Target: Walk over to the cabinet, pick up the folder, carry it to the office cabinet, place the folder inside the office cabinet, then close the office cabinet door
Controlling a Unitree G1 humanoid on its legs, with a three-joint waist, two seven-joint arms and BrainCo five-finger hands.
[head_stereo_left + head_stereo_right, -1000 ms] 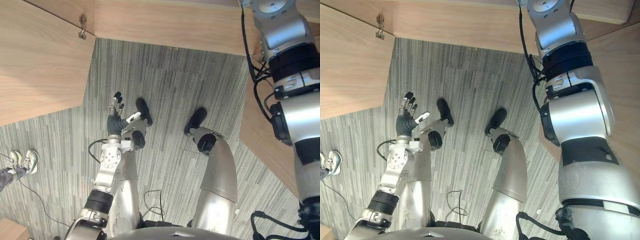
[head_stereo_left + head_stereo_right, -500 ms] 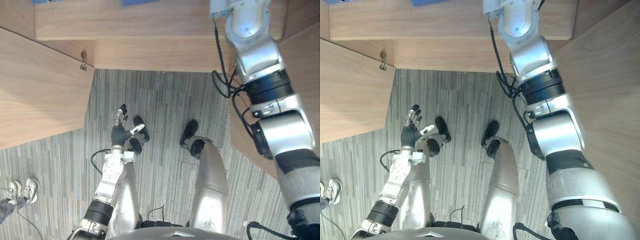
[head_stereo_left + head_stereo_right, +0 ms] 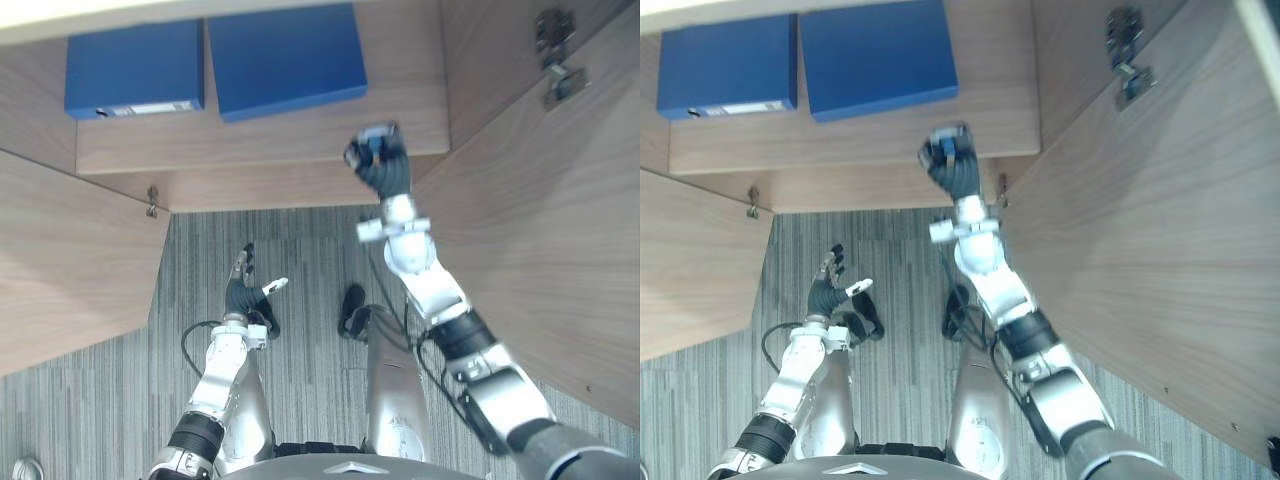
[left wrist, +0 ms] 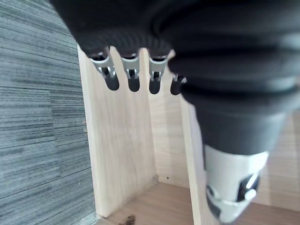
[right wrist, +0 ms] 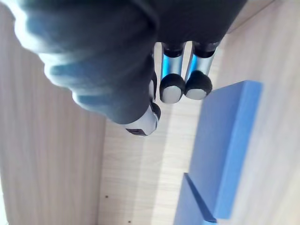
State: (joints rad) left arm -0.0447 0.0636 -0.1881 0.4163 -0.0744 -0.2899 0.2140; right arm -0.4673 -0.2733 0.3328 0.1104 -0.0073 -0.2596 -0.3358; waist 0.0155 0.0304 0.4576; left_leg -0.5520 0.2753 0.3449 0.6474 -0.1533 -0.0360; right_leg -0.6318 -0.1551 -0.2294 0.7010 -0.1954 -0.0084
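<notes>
two blue folders lie flat side by side on the cabinet shelf (image 3: 400, 90), the nearer folder (image 3: 282, 58) just past the right hand (image 3: 380, 165) and to its left, the farther folder (image 3: 134, 80) beyond it. two doors stand open, the left door (image 3: 70, 260) and the right door (image 3: 540, 230) well apart. since half a second ago the head view has tilted up. the right hand, closed and holding nothing, is at the shelf's front edge facing bare wood, and the left hand (image 3: 240, 290) hangs relaxed low over the floor (image 3: 310, 250).

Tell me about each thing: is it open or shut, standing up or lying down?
Left cabinet door: open.
Right cabinet door: open.
Left blue folder: lying flat on the shelf.
Right blue folder: lying flat beside it, a small gap between them.
Left hand: open, empty, held low.
Right hand: raised before the shelf, touching neither folder.
</notes>
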